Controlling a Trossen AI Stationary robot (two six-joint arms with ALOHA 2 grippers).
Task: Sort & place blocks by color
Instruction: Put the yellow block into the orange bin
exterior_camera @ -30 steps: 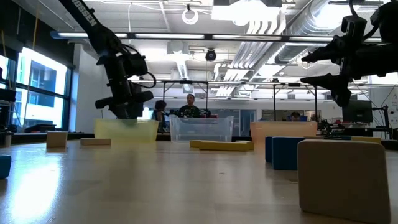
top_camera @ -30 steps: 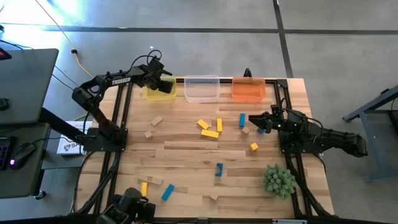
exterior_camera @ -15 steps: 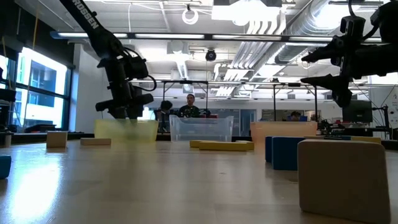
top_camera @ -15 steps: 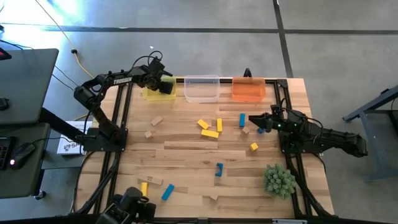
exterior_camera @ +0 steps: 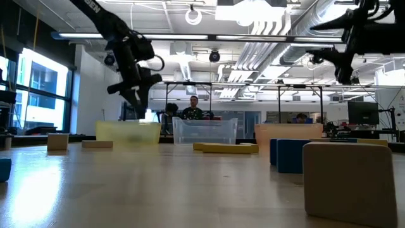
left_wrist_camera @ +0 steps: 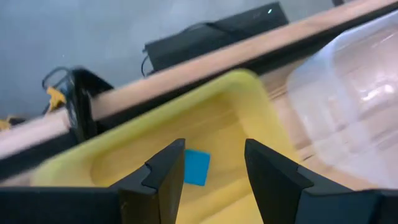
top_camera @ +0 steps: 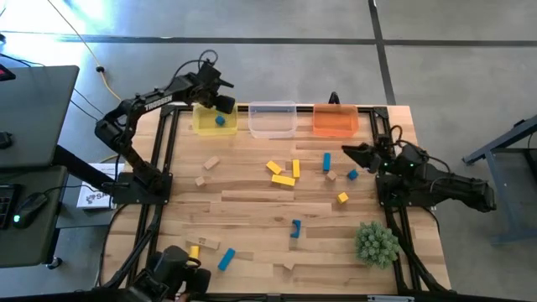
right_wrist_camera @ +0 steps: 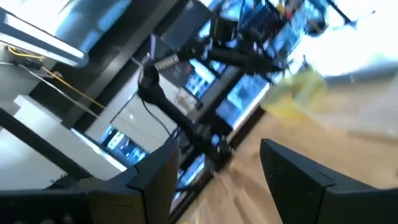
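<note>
Blue cube point(left_wrist_camera: 196, 167), glossy yellow bin point(left_wrist_camera: 236, 112)

Yellow bin point(top_camera: 207, 124), clear bin point(top_camera: 273, 120), orange bin point(top_camera: 336, 120), green plant ball point(top_camera: 377, 243).

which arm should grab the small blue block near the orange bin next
Right. Its end effector hangs open just beside the small blue block, while the left end effector is open across the table over the yellow bin.

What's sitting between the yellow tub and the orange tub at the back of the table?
In the high view, a clear plastic bin stands between the yellow bin and the orange bin, in one row along the table's far edge.
</note>
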